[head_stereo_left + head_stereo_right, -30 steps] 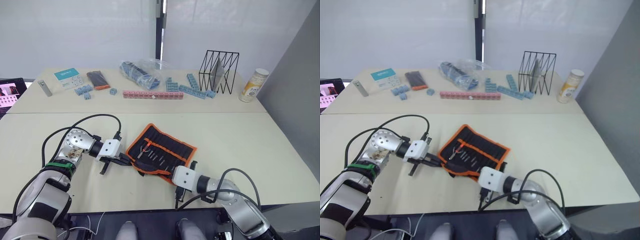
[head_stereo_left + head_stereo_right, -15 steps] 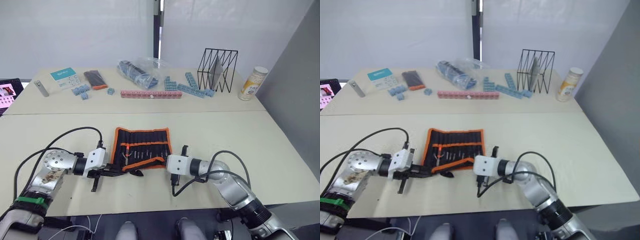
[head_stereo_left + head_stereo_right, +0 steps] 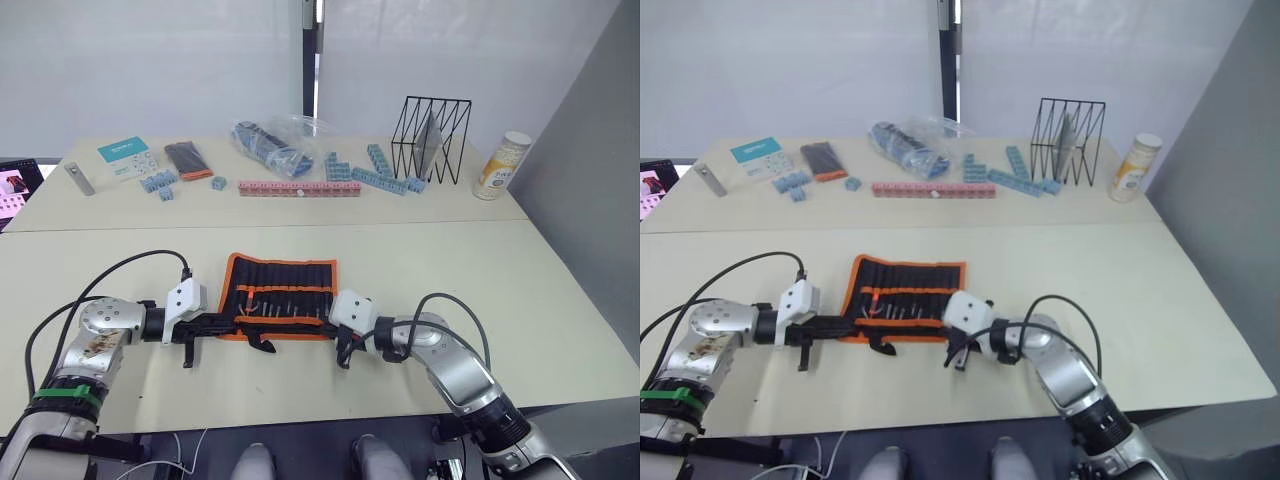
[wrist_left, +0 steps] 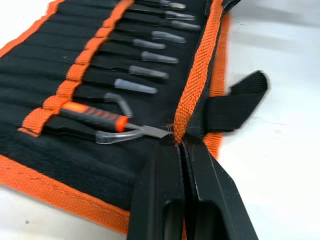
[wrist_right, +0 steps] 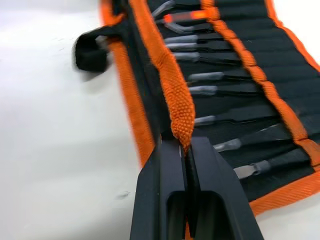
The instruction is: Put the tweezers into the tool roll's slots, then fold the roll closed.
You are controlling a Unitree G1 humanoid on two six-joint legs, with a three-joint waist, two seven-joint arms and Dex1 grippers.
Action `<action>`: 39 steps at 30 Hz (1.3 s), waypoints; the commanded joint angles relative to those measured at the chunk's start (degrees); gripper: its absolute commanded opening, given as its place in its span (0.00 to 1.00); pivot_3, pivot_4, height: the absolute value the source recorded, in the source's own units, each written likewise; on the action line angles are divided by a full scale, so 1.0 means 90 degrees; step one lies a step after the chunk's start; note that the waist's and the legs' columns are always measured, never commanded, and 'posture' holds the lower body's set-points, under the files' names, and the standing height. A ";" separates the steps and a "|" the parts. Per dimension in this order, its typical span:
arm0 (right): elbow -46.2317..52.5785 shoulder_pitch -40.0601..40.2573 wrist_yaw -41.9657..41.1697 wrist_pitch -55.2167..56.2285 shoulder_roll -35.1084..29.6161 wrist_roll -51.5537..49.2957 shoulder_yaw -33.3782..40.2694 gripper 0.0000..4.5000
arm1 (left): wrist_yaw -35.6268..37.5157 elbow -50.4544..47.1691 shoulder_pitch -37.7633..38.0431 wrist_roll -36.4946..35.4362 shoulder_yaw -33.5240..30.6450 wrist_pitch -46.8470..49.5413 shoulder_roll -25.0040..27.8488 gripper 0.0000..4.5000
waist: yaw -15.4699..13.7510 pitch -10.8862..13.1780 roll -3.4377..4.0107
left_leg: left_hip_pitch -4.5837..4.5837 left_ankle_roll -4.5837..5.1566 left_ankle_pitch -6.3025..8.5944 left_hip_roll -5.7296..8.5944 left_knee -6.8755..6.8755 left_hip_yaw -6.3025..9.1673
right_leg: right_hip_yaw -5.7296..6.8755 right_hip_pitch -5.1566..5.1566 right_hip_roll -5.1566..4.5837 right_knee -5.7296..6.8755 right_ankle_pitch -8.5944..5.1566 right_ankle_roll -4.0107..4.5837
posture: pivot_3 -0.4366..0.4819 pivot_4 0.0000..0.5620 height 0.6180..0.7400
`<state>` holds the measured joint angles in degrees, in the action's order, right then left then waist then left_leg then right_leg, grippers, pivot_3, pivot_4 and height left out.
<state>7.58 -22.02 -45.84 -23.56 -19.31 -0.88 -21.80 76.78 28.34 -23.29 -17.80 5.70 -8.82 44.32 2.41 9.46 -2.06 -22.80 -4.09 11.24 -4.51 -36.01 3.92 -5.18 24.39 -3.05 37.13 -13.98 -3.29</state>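
Observation:
The tool roll (image 3: 285, 290) lies open on the near table, black with orange piping, its long side along the table's front edge. Several slim black tweezers (image 4: 145, 72) sit side by side in the slots (image 5: 260, 80), next to one orange-handled tool (image 4: 92, 112). My left gripper (image 4: 179, 145) is shut on the orange edge of the roll's near flap at its left end. At the flap's right end my right gripper (image 5: 186, 147) is shut on the same orange edge. A black strap (image 4: 235, 102) sticks out from the roll's near side.
On the far table stand a black wire rack (image 3: 430, 140), a can (image 3: 503, 165), a plastic bag (image 3: 275, 145), a pink block strip (image 3: 300, 188), blue blocks (image 3: 385, 170), a grey bar (image 3: 77, 178), a black-and-orange flat item (image 3: 188, 160) and a teal card (image 3: 128, 155).
The roll has swung from askew to square with the table's front edge. Both grippers kept hold of its near flap, which now lies lower and flatter.

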 commanded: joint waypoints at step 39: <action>-0.0150 -0.0396 -0.0055 0.1033 -0.0112 -0.0050 -0.0199 0.00 | -0.0241 -0.0440 -0.0546 0.0607 -0.0161 0.0980 -0.0256 0.00 | -0.0007 0.0007 0.0009 | -0.0006 0.0000 0.0000 0.0003 0.0001 0.0002 | -0.0005 0.0001 0.0000 -0.0005 -0.0001 -0.0006 | 0.48 0.27 0.81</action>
<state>7.62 -24.61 -47.47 -16.35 -20.70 -2.43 -23.92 74.70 25.44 -27.48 -12.34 5.45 0.22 41.55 2.35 9.52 -1.98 -22.85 -4.10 11.24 -4.49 -36.00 3.93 -5.22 24.40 -3.05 37.09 -13.98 -3.34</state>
